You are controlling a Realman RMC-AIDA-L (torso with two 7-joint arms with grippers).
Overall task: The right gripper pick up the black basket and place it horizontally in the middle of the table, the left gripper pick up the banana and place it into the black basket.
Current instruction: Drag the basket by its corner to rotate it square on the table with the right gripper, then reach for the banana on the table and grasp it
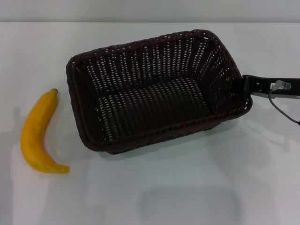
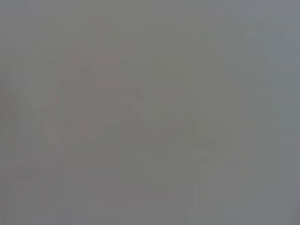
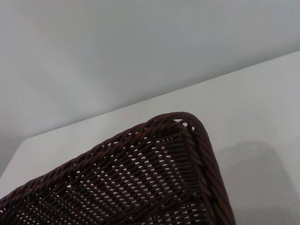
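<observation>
The black basket (image 1: 154, 89) sits in the middle of the white table (image 1: 197, 178), long side running left to right and slightly skewed, and it holds nothing. Its braided rim and corner (image 3: 187, 123) fill the lower part of the right wrist view. My right gripper (image 1: 244, 87) reaches in from the right edge and meets the basket's right short side at the rim; the wicker hides its tip. The banana (image 1: 38, 133) lies on the table to the left of the basket, dark tip pointing away from me. The left gripper is out of view; the left wrist view is plain grey.
A thin grey cable (image 1: 281, 108) loops down from the right arm above the table. Open white tabletop lies in front of the basket and between the basket and the banana. The table's far edge (image 1: 140, 22) runs close behind the basket.
</observation>
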